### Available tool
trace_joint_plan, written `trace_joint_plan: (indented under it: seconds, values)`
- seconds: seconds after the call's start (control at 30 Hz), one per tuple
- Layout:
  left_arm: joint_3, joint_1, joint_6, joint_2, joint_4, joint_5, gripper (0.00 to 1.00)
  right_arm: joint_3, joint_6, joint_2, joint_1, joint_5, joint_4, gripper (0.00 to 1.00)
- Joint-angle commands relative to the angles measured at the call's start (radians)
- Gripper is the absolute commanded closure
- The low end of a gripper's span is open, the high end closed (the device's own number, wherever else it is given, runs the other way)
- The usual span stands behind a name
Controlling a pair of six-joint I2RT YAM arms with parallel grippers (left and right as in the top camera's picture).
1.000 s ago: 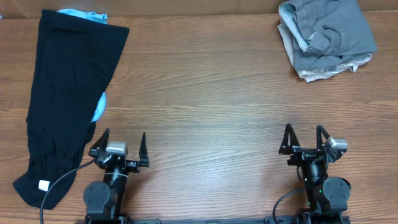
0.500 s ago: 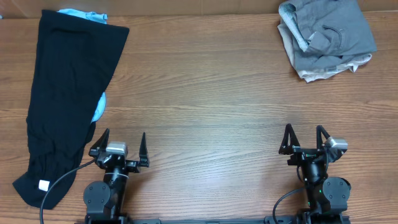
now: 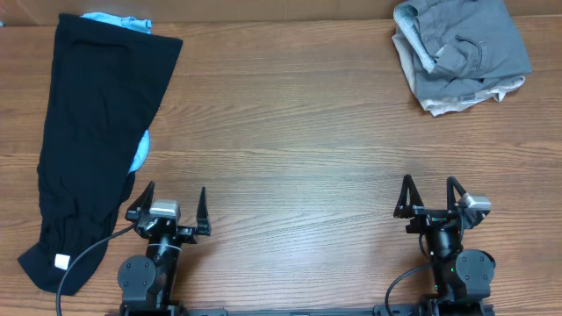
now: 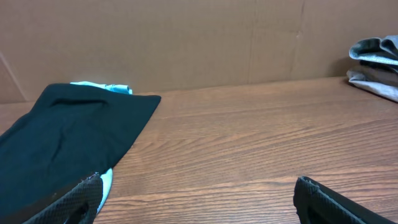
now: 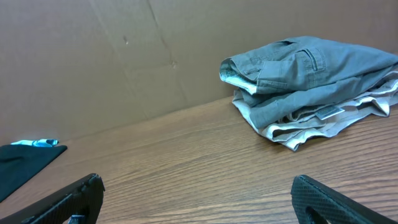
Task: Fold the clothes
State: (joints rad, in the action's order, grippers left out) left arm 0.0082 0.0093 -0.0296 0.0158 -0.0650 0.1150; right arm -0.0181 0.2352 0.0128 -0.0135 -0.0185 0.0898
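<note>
Now, your grey shorts [image 3: 461, 54] sit crumpled in a heap at the desk's [image 3: 290, 132] far right corner, with pale lining showing along the near side. The long black garment [image 3: 92, 140] lies stretched along the left edge, from the far left corner toward the near one, and a light blue cloth [image 3: 118, 21] peeks out beneath it. Your left gripper [image 3: 175, 191] and right gripper [image 3: 428, 181] rest by the near edge, the left one close to the black garment and the right one well apart from the shorts, each with jaws spread wide and holding nothing. A brown cardboard wall [image 4: 186, 37] backs the far edge.
</note>
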Motion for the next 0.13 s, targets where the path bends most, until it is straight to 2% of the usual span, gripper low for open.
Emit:
trace_joint_plan:
  seconds: [0.0,0.1]
  values:
    - [-0.003,0.011,-0.016,-0.011,-0.004,-0.013,0.00,0.010,0.002,-0.009,0.003,0.010,-0.007,0.00]
    - [-0.003,0.011,-0.016,-0.011,-0.004,-0.013,0.00,0.010,0.002,-0.009,0.003,0.010,-0.007,0.00]
